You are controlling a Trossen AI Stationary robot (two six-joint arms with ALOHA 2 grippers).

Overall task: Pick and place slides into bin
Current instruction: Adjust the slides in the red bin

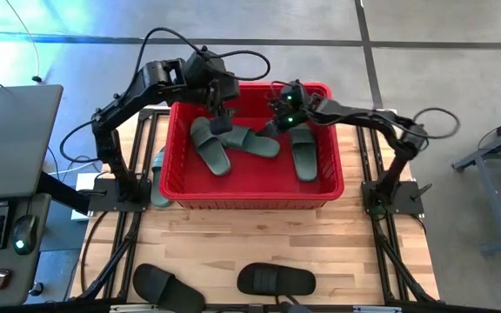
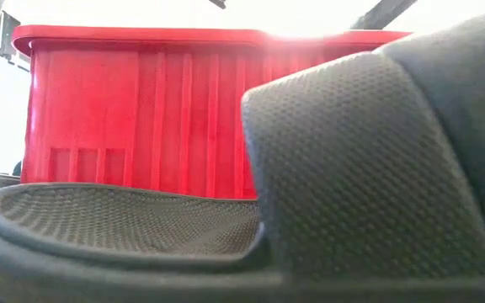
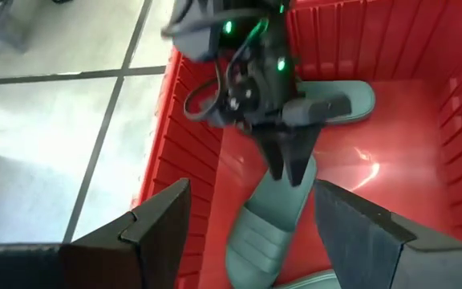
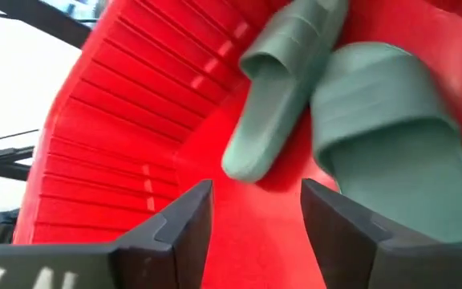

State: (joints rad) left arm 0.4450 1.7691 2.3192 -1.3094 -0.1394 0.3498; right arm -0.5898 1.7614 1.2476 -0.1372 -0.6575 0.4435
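While both grippers, left [image 1: 222,116] and right [image 1: 272,128], hover open and empty over the bin [image 1: 333,187] holding three green slides [image 1: 210,144], they should lift clear before fetching the black slides [image 1: 275,280] out front.

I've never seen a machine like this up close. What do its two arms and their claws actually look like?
Both arms are dark, jointed and slim, with black cables looping along them. The left gripper and right gripper each end in two flat, dark, wedge-shaped fingers. Small green lights glow on the right arm's wrist. Both rise from black bases on a black frame around the wooden table.
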